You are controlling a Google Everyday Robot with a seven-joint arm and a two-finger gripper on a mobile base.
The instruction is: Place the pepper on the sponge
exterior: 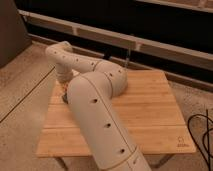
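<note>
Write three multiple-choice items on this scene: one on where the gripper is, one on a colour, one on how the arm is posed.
1. Where is the gripper of the big white robot arm?
A. Over the table's right front corner
B. Low over the table's left rear part, as the camera sees it
C. Off the table, above the floor

2. What colour is the slatted wooden table top?
A. Pale yellowish tan
B. Glossy black
C. Blue

3. How is the arm posed?
A. Stretched straight upward
B. Lying flat on the floor
C. Bent, its end pointing down at the table

Answers:
1 B: the wrist points down near the table's left rear edge.
2 A: the bare boards are light, like bamboo.
3 C: the arm curves round at its joints and ends just above the boards.
</note>
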